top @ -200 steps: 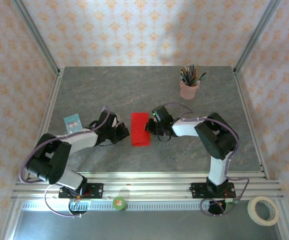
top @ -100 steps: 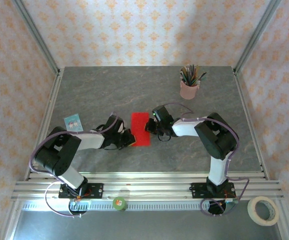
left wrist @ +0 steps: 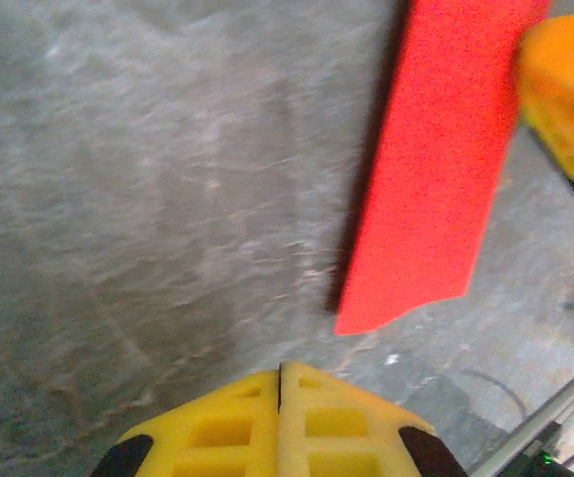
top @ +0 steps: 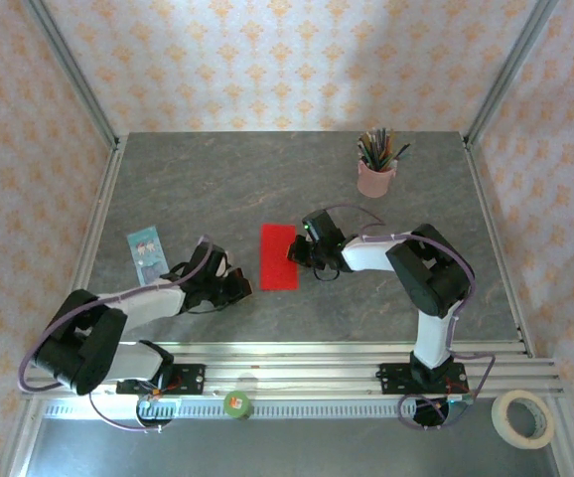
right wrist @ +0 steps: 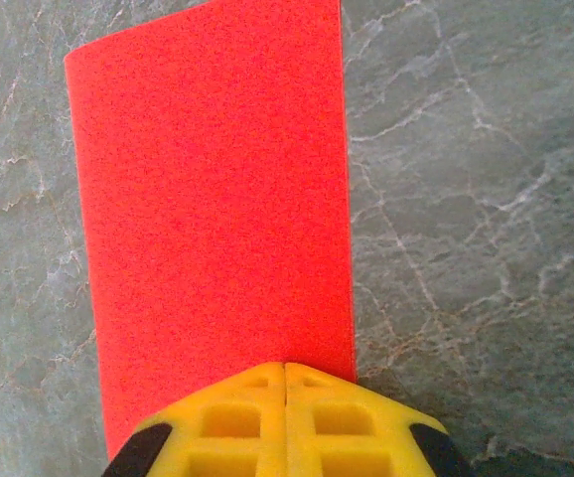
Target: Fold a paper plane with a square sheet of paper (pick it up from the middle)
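One fold looks done — the square sheet of paper (top: 278, 256) lies halved flat on the bench (top: 208, 179), its edge at the right jaws' closed tips, just clear ahead of the left jaws, also pressed together — nose and wing folds still to do.

The right tool (right wrist: 285, 373) hides part of the right edge of the red sheet (right wrist: 213, 189).
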